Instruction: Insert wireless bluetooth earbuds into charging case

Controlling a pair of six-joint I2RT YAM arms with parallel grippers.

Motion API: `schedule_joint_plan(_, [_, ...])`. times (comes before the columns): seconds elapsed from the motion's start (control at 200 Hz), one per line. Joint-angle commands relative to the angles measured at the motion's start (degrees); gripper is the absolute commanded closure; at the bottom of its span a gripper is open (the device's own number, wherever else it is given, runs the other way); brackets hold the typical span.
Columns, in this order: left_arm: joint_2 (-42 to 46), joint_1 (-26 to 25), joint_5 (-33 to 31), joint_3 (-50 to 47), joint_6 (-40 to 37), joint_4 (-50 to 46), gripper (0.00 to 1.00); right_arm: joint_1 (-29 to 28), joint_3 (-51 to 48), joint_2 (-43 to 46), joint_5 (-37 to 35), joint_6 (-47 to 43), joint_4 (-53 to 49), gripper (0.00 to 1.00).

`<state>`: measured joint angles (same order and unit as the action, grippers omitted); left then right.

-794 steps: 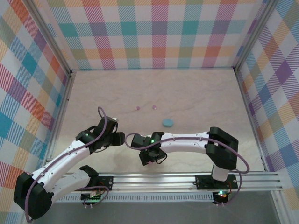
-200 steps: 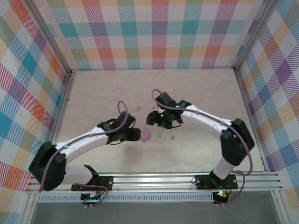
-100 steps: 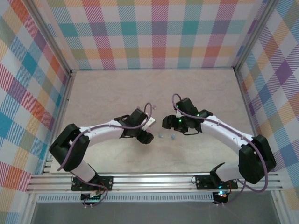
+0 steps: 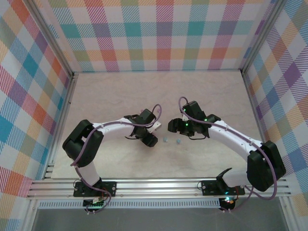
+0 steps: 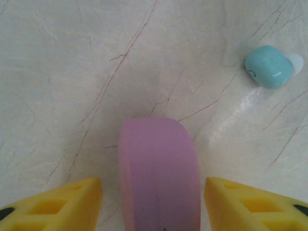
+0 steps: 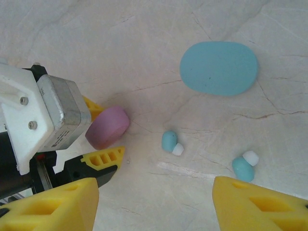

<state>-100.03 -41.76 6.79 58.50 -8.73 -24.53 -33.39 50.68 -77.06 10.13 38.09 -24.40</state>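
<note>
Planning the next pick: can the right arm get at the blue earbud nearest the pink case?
Probably yes: the right gripper is open nearby, and the earbud lies apart from the pink case.

Bright, even light from above falls on the pale marble table (image 4: 216,96), leaving soft, short shadows. Wrist views show faint glare streaks (the yellow fingertips (image 5: 62,204) look blurred).

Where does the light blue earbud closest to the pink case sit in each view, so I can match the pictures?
Top external: the earbud is the pale dot at centre, nearest the left gripper on that gripper's right.
Left wrist: upper right, beyond the pink case that sits between the yellow fingers.
Right wrist: centre, right of the pink case.
Shared landmark: the left gripper, close beside the earbud.
</note>
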Motion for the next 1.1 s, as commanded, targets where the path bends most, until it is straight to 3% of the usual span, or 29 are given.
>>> schedule_joint_plan(0.0, [-0.51, -0.16, 0.01, 1.14, -0.41, -3.68, 0.52, 0.41, 0.96, -0.37, 0.77, -0.7, 1.2, 0.36])
schedule_joint_plan(0.045, [-0.22, -0.17, 0.15, 0.75, -0.08, -3.64, 0.58, 0.41, 0.59, -0.38, 1.0, -0.11, 1.67, 0.36])
schedule_joint_plan(0.18, [1.97, -0.16, 1.56, -1.29, 0.56, -1.36, 0.6, 1.83, -2.16, -0.46, 4.66, 4.07, 5.65, 0.36])
schedule_joint_plan(0.4, [17.58, -0.16, 6.81, -7.05, -2.83, 10.75, 0.62, 4.13, -10.08, 3.03, 18.0, 17.46, 25.63, 0.35])
schedule_joint_plan(0.54, [23.98, -0.16, 9.34, -5.02, -6.67, 13.45, 0.63, 2.0, -12.72, 7.73, 18.69, 23.19, 35.84, 0.32])
schedule_joint_plan(0.635, [25.21, -0.14, 9.82, -2.3, -8.15, 13.08, 0.63, -0.69, -10.5, 10.33, 16.51, 20.65, 32.98, 0.3])
schedule_joint_plan(0.725, [23.73, -0.17, 8.64, 0.72, -8.89, 9.68, 0.64, -1.33, -8.42, 11.31, 11.0, 18.49, 22.2, 0.29])
schedule_joint_plan(0.865, [18.47, -0.95, 3.13, 3.0, -8.07, -0.08, 0.51, -1.28, -10.28, 10.96, 5.27, 18.43, 12.83, 0.29])
schedule_joint_plan(0.99, [13.65, -3.81, -4.65, 1.99, 1.17, -3.92, 0.46, -0.69, -14.08, 11.3, 2.32, 21.22, 10.39, 0.29])
schedule_joint_plan(1.095, [6.26, -4.47, -4.95, 5.08, 11.66, -10.91, 0.45, 2.02, -16.14, 12.07, 2.52, 21.62, 8.67, 0.29])
